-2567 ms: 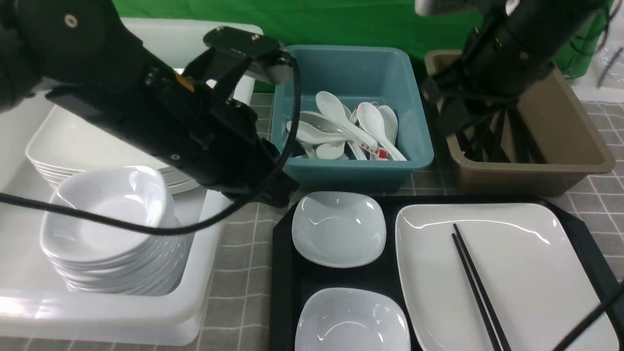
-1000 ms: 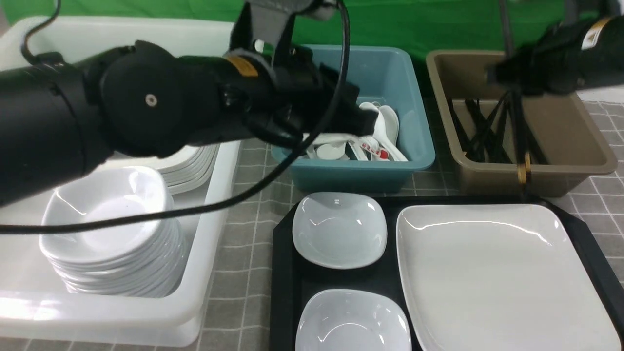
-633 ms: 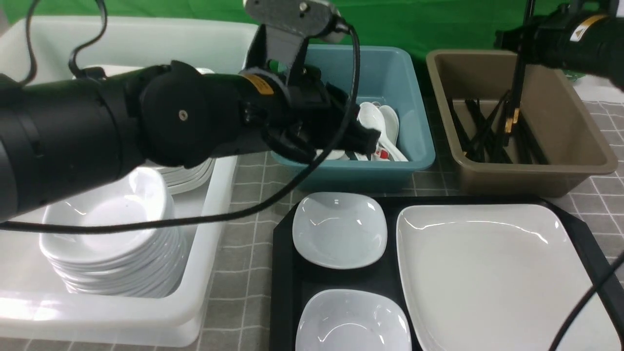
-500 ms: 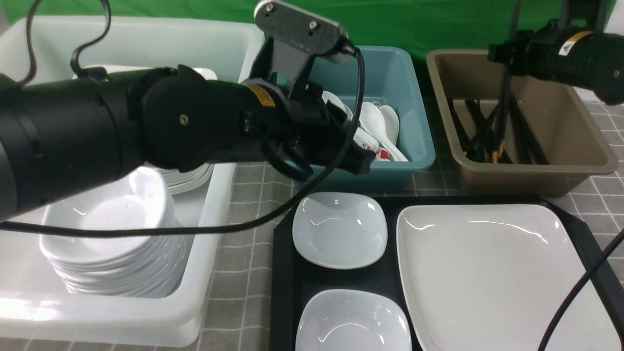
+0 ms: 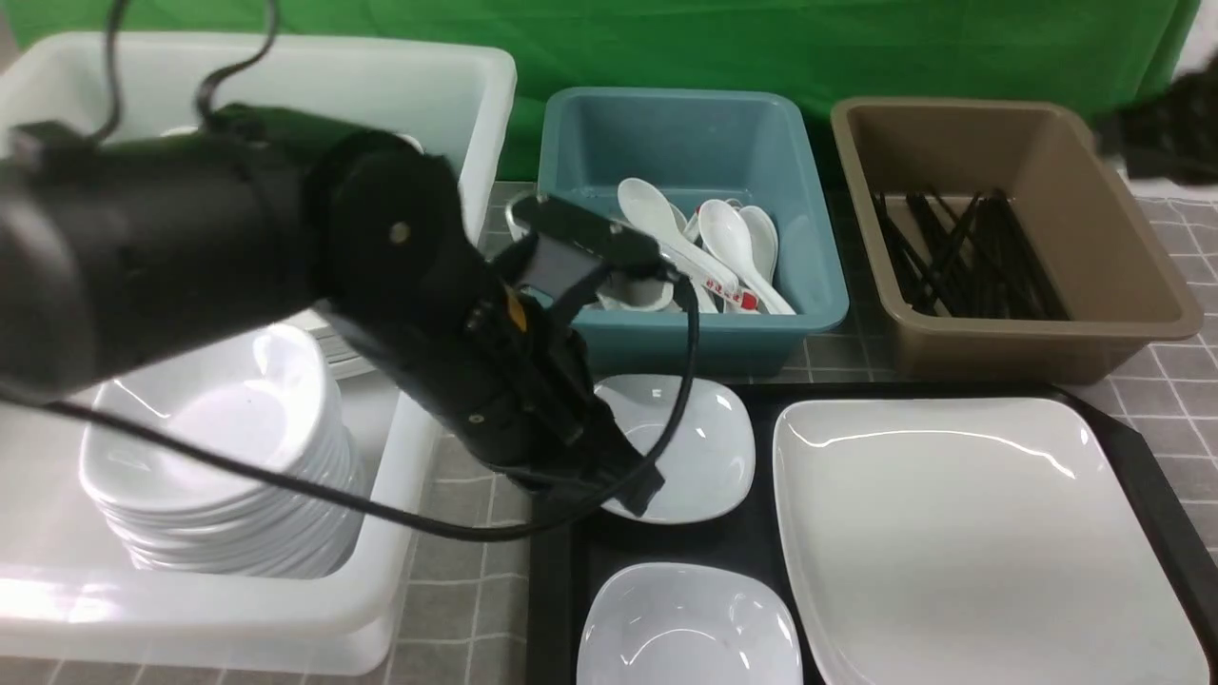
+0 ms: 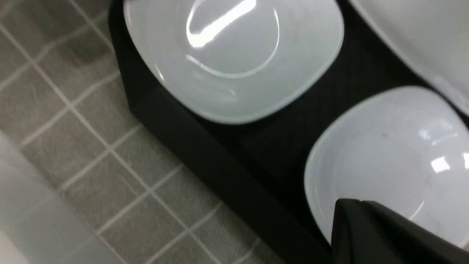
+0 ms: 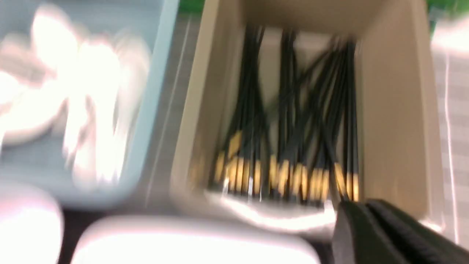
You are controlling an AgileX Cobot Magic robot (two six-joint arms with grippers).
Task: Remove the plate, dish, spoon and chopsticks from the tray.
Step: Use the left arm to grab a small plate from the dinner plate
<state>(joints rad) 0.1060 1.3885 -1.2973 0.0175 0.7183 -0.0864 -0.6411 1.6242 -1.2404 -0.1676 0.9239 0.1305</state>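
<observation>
Tray [image 5: 554, 571] sat at the worktop's near right corner, the plate [image 5: 971, 533] on its right half and two dishes on its left. The chopsticks [image 5: 961, 257] had left the plate since a moment before and lay in the brown bin [image 5: 1132, 285] by the far edge, so only plate and dishes remained. The left hand [image 5: 628, 480] had swung from the teal bin [image 5: 809, 238] down over the near dish, probably its next pick. The right hand [image 7: 370, 231] had withdrawn toward the right edge. The left hand was shut on nothing, the right nearly shut.
</observation>
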